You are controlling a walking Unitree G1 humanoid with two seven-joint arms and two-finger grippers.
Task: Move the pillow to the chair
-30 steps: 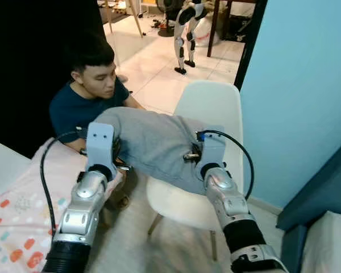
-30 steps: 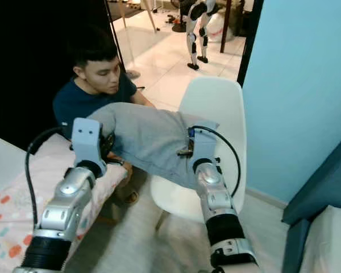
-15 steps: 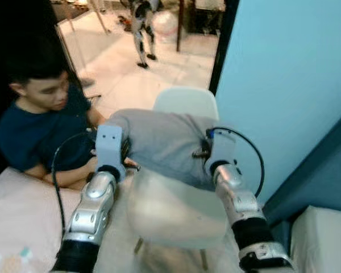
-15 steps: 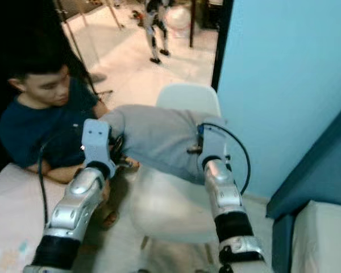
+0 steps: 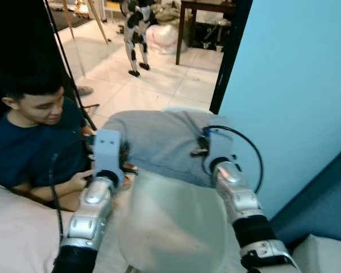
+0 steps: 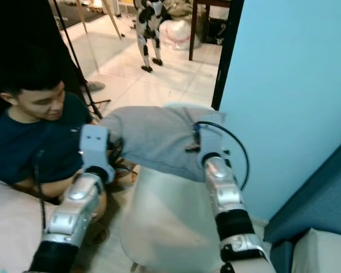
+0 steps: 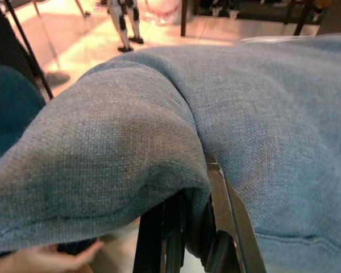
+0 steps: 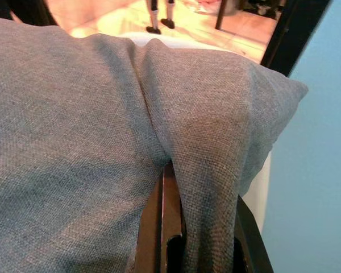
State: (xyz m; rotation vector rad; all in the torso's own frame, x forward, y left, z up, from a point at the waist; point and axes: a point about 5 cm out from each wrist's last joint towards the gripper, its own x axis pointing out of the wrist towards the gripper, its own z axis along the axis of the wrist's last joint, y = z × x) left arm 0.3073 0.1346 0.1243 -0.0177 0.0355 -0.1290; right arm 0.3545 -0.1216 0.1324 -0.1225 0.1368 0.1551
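Pillow [image 5: 159, 142] edges between gripping fingers [image 8: 169, 227]

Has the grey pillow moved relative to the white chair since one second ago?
Yes. The pillow now hangs over the chair's seat and hides its backrest; earlier it was lower and left, across the front.

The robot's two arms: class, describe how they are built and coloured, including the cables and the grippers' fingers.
Both arms are silver metal segments with black ribbed cuffs near the bottom. Each ends in a pale boxy wrist block with a black cable looping off it. The left gripper and right gripper each have long black fingers.
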